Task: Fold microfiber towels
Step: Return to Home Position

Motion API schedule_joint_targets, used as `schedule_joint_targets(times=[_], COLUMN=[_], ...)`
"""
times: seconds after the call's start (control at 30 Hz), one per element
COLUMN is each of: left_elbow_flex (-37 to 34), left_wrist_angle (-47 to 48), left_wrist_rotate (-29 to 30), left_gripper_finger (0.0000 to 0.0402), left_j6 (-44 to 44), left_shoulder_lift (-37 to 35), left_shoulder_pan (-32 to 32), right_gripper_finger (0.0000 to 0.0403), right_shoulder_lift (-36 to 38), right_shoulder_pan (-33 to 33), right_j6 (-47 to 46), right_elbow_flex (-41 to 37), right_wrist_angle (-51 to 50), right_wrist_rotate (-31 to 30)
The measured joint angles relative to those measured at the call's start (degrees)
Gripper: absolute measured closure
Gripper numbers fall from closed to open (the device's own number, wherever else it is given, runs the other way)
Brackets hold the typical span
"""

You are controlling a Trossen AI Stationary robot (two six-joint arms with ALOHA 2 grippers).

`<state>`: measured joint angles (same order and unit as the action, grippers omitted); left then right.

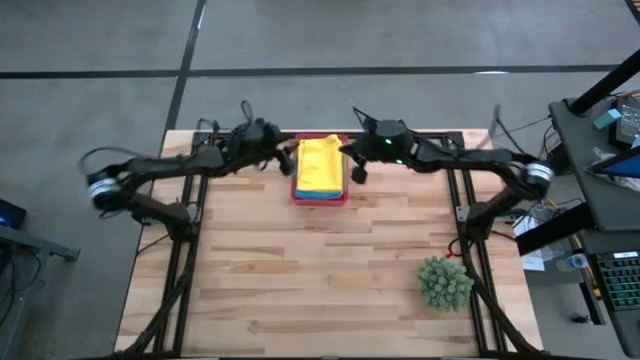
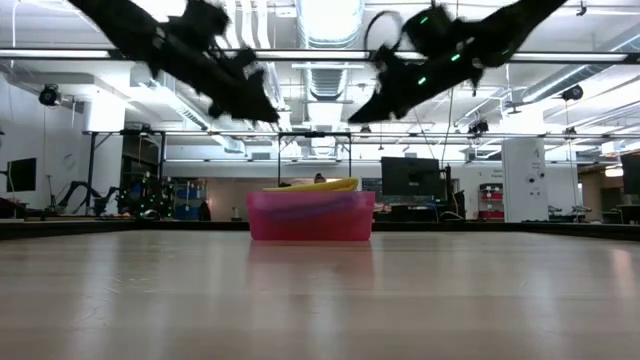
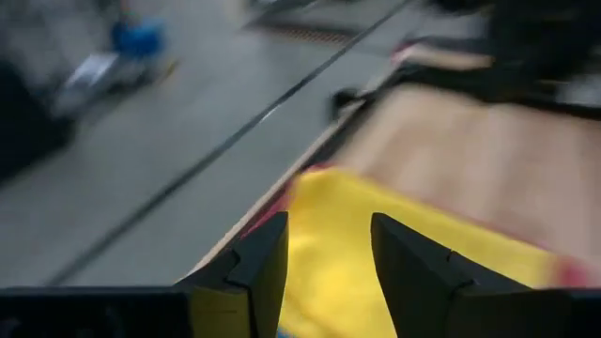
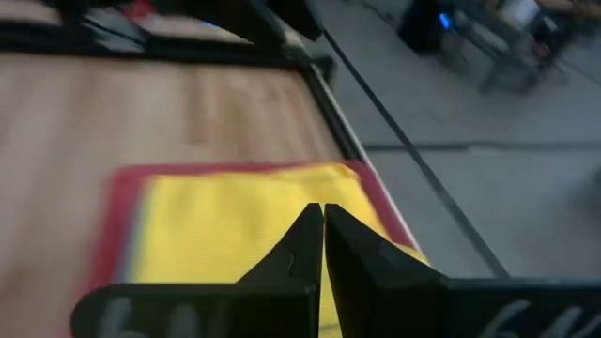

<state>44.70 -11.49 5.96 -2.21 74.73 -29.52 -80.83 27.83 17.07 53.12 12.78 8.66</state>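
— Where is the left gripper now, and how are its fingers?

— It hangs in the air, above the table. Its two fingers are spread, with nothing between them.

— And the right gripper?

— At a similar height, facing the left one. Its fingers are pressed together and pinch nothing.

— Where is the yellow towel from them?

— Between the two grippers and lower than both. It lies folded on top inside the pink tray. A thin blue edge shows under it on the side toward the middle of the table.

— Does any gripper touch it?

— No, both are apart from it. The green plant stands well away from the right gripper, near the table's front.
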Motion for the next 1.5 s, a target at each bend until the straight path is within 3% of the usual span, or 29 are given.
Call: schedule_joint_targets(times=[0.17,0.4,0.67,0.9,1.23,1.5], left_elbow_flex=[-8.3,-21.5,-32.0,-35.8,-42.8,-44.2], left_wrist_angle=[-0.7,-8.5,-16.7,-18.5,-30.7,-37.0], left_wrist_rotate=[-10.2,-10.4,-10.2,-10.2,-10.3,-11.4], left_gripper_finger=[0.0263,0.0266,0.0326,0.0396,0.0396,0.0396], left_j6=[-8.5,-7.5,-7.1,-5.2,-5.6,-5.6], left_shoulder_lift=[-13.6,-30.1,-41.8,-44.4,-41.3,-36.5], left_shoulder_pan=[9.2,18.7,19.9,19.9,19.9,19.9], right_gripper_finger=[0.0394,0.0394,0.0394,0.0394,0.0394,0.0394], right_shoulder_lift=[12.9,31.0,46.9,56.0,62.6,65.3], right_shoulder_pan=[-4.6,-9.0,-9.9,-9.9,-9.9,-9.8], right_j6=[1.3,2.0,0.2,-2.2,-2.5,-7.1], right_elbow_flex=[-10.1,-22.4,-33.1,-42.5,-49.1,-52.4], right_wrist_angle=[1.3,3.1,3.9,9.1,10.8,16.1], right_wrist_rotate=[1.9,6.6,8.3,8.6,10.3,18.8])
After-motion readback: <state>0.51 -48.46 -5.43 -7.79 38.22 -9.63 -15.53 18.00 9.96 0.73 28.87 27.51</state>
